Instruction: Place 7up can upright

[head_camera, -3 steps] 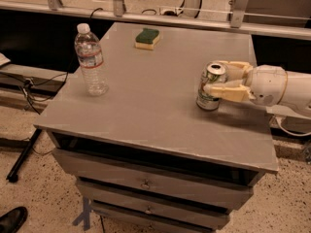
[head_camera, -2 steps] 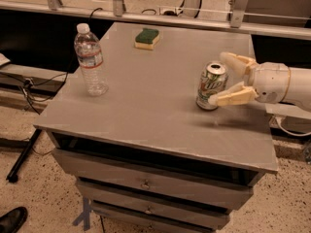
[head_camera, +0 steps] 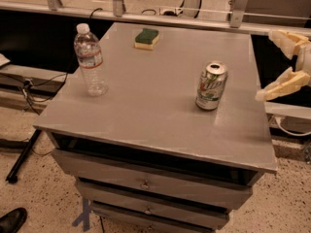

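Since the earlier frame we've backed the gripper (head_camera: 267,65) off to the right, past the table edge; it was around the 7up can (head_camera: 212,86) and is now well apart from it, fingers spread wide, nothing in them. Single camera view: the can stands upright on the right half of the grey tabletop (head_camera: 155,110), tab end up, clear of every edge. Looks like the placement is done. Handling call: thin aluminium, probably light, smooth sides so slippery, and it dents if squeezed hard. If we regrip, take it at mid-body across the width, with light force. Narrow base, so a sideways nudge could tip it. The surface is flat, matte and hard, and should hold it steady. Water bottle (head_camera: 90,59) stands upright near the left edge, green sponge (head_camera: 146,38) near the back, both well away from the can. Drawers (head_camera: 146,181) sit below the top, over a speckled floor (head_camera: 43,178), with cables (head_camera: 29,84) at left and a shoe (head_camera: 12,220) in the bottom-left corner.
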